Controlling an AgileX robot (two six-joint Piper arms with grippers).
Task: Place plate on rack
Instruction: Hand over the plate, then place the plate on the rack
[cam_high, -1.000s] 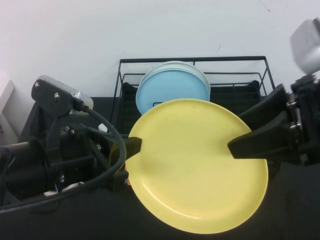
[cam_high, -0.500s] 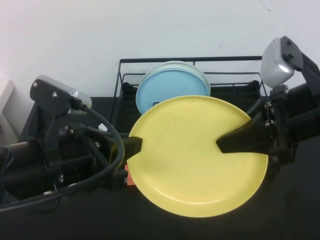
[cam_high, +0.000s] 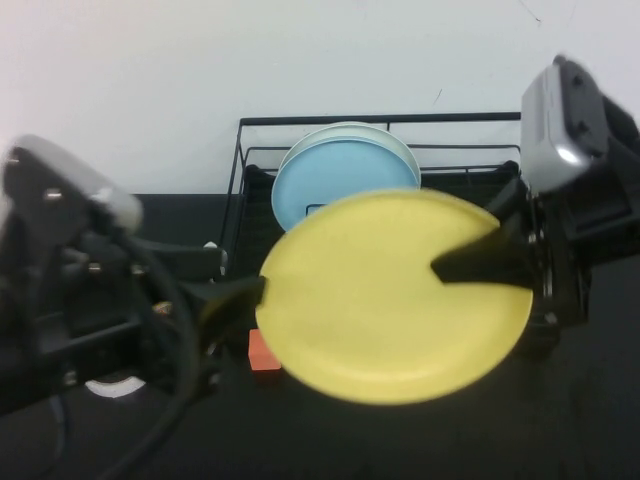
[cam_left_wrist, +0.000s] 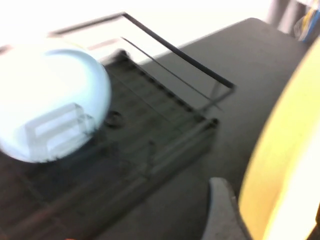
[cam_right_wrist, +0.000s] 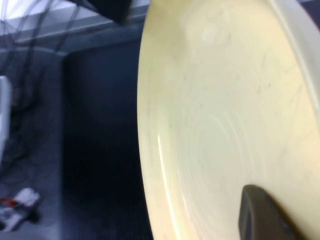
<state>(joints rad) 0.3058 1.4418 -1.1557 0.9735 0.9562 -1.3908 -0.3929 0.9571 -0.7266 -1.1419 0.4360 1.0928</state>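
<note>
The yellow plate (cam_high: 380, 300) hangs tilted above the dark table, in front of the black wire rack (cam_high: 480, 118). My left gripper (cam_high: 256, 295) is open beside the plate's left rim. In the left wrist view the plate's edge (cam_left_wrist: 285, 165) stands right beside one finger (cam_left_wrist: 222, 205). My right gripper (cam_high: 447, 270) is shut on the plate's right side, with one finger lying over its face. The right wrist view shows that face (cam_right_wrist: 225, 110) and the finger (cam_right_wrist: 260, 215); the other finger is hidden behind the plate.
A light blue plate (cam_high: 340, 180) stands upright in the rack's left part, with a whitish plate (cam_high: 400, 145) behind it. The rack's right part holds nothing. A small orange block (cam_high: 262, 352) and a white round thing (cam_high: 115, 385) lie on the table under my left arm.
My right gripper came in over the plate's right side and closed on it. The plate has tipped toward the rack. My left arm has swung up and left.
</note>
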